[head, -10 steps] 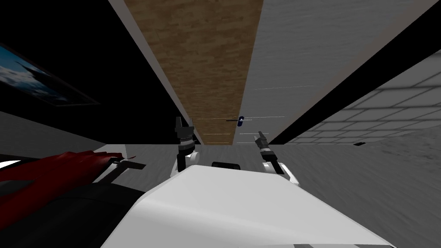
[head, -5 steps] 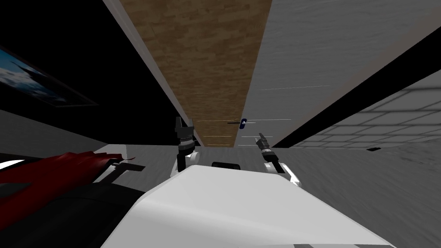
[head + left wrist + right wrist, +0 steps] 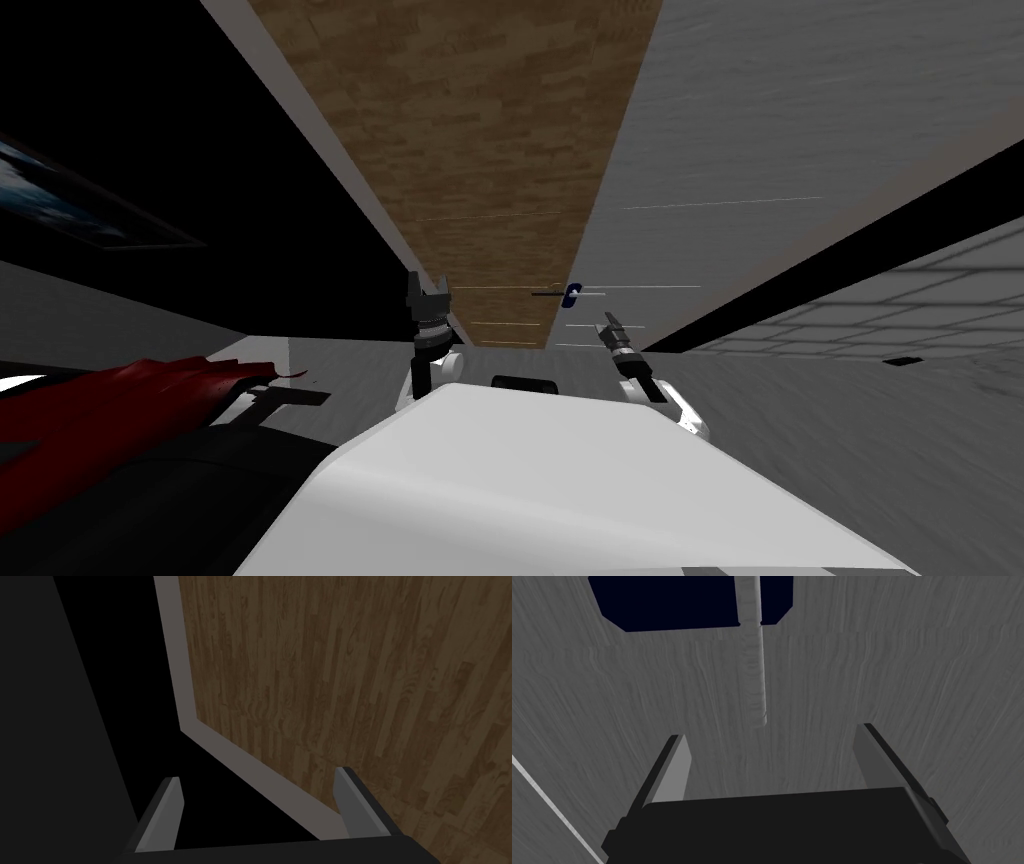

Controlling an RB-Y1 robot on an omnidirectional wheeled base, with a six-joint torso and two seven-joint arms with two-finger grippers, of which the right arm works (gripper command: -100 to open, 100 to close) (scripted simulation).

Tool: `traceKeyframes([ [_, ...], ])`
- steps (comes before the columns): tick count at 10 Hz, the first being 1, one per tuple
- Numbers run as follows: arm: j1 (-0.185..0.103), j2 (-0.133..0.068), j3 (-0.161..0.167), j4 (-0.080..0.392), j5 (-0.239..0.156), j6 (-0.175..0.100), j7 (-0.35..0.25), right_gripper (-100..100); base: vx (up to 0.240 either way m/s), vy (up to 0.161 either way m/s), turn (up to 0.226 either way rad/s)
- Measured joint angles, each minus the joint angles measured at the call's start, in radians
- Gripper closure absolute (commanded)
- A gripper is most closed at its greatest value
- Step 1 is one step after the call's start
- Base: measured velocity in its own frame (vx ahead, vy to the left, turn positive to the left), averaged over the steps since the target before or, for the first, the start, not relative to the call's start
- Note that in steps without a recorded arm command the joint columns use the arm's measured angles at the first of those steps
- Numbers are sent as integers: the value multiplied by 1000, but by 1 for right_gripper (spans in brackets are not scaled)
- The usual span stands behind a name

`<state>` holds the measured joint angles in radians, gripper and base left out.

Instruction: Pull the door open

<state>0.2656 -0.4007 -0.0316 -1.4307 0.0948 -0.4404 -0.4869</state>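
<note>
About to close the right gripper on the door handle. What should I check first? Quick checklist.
1. Right gripper open: ok, its fingers stand wide apart.
2. Handle lever between the fingers: not ok, its tip ends just ahead of them.
3. Lever lined up with the gap: ok, roughly centred.
4. Clearance from the grey door: cannot tell.
5. Left gripper out of the way: ok, open and facing the wood-patterned surface.
</note>
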Motion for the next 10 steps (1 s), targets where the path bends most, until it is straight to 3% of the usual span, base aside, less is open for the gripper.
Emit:
traceKeyframes([
  [2,-3,-5,-1,18,1,-3,-11,-100,48,-10,102],
  [6,-45,-1,-82,88,-19,25,21,-100,3,-47,141],
  [8,-67,3,-114,130,-27,26,35,-100,13,-49,201],
  [9,-85,9,-136,159,-31,28,47,-100,20,-76,246],
  [10,-110,4,-157,199,-39,27,54,-100,31,-88,209],
])
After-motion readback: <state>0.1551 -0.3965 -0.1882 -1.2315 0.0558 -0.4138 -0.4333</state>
